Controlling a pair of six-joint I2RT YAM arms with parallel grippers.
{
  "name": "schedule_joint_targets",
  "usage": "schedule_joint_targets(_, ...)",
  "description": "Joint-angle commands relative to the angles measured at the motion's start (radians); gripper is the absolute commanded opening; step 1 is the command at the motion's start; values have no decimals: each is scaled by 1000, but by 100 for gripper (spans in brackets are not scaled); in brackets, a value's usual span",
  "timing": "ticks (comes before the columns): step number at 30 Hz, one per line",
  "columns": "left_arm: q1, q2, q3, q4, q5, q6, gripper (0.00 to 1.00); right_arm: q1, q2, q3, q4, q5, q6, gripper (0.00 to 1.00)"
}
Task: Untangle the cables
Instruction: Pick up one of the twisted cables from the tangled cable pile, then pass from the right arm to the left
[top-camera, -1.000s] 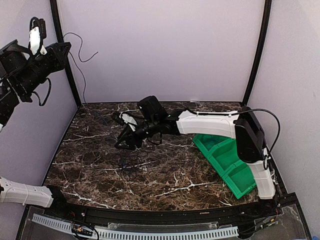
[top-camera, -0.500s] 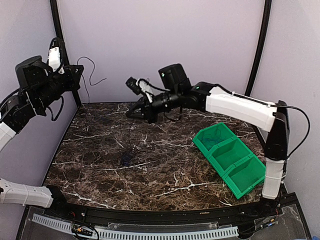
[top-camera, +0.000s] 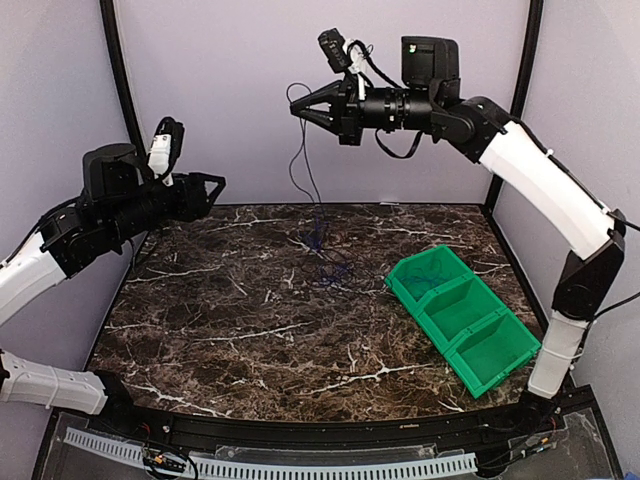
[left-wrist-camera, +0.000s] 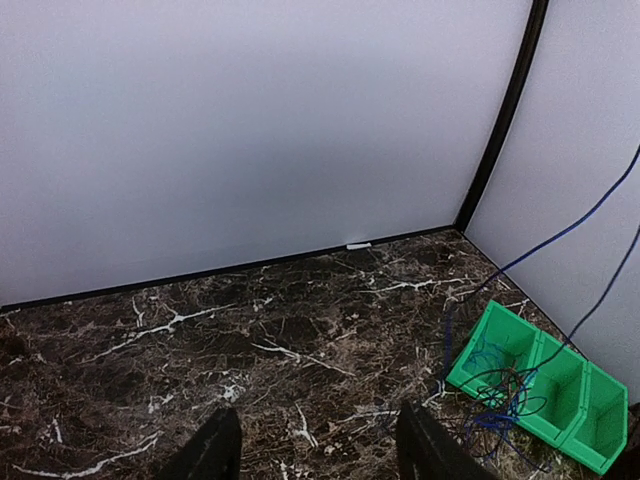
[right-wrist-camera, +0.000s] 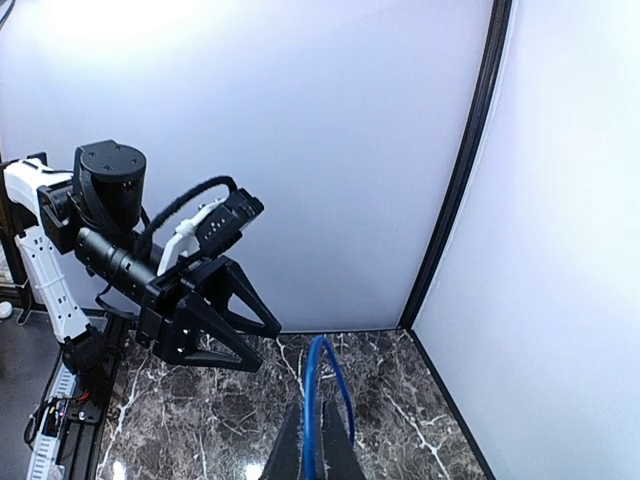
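1. Cables: a tangled clump of thin cords, blue and black. Its lower part hangs above the dark marbled table, towards the far middle. Strands rise from it to the raised right gripper.
2. Blue cable: runs upward from the clump. In the right wrist view it forms a narrow upright loop standing out of the fingers. In the left wrist view it crosses the right side as a slanting line down to the clump.
3. Black cable: a thin strand tangled in the clump.
4. Right gripper: held high above the far part of the table and pointing left. The wrist view shows its fingers drawn together and pinching the blue cable.
5. Left gripper: lifted over the far left of the table, pointing right, well apart from the cables. Its fingers are spread with nothing between them. The right wrist view shows it as a splayed fork.
6. Green bin: three compartments in a row, set at an angle on the right side of the table. The clump is near its far left corner, and contact cannot be judged.
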Motion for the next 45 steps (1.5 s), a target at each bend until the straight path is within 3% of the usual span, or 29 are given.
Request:
schedule_joint_targets(1, 2, -8, -13, 44, 148, 23, 63, 1, 41, -8, -17, 4, -14, 0)
schedule_joint_targets(5, 2, -20, -66, 151, 366, 38, 77, 3, 63, -33, -21, -36, 2, 0)
schedule_joint_targets(12, -3, 2, -159, 350, 532, 54, 80, 17, 93, -69, -15, -89, 28, 0)
schedule_joint_targets(17, -20, 38, -215, 472, 551, 63, 79, 33, 113, -60, -11, -114, 43, 0)
schedule_joint_targets(21, -47, 63, -230, 525, 406, 118, 72, 44, 130, -41, -11, -123, 57, 0)
schedule_joint_targets(25, -63, 84, -251, 589, 383, 156, 70, 53, 141, -35, -5, -130, 74, 0)
schedule_joint_targets(36, -80, 184, -235, 637, 393, 139, 42, 55, 145, -34, 7, -135, 103, 0)
schedule_joint_targets(38, -81, 190, -234, 650, 402, 133, 30, 55, 144, -38, 9, -136, 104, 0)
schedule_joint_targets(39, -81, 192, -233, 654, 406, 132, 18, 55, 145, -43, 10, -139, 106, 0)
schedule_joint_targets(42, -80, 181, -245, 673, 383, 126, 6, 55, 145, -64, 13, -139, 104, 0)
schedule_joint_targets(43, -80, 170, -251, 676, 376, 125, 2, 54, 145, -75, 12, -134, 100, 5)
schedule_joint_targets(45, -80, 145, -264, 672, 342, 128, 0, 47, 142, -109, 16, -124, 89, 26)
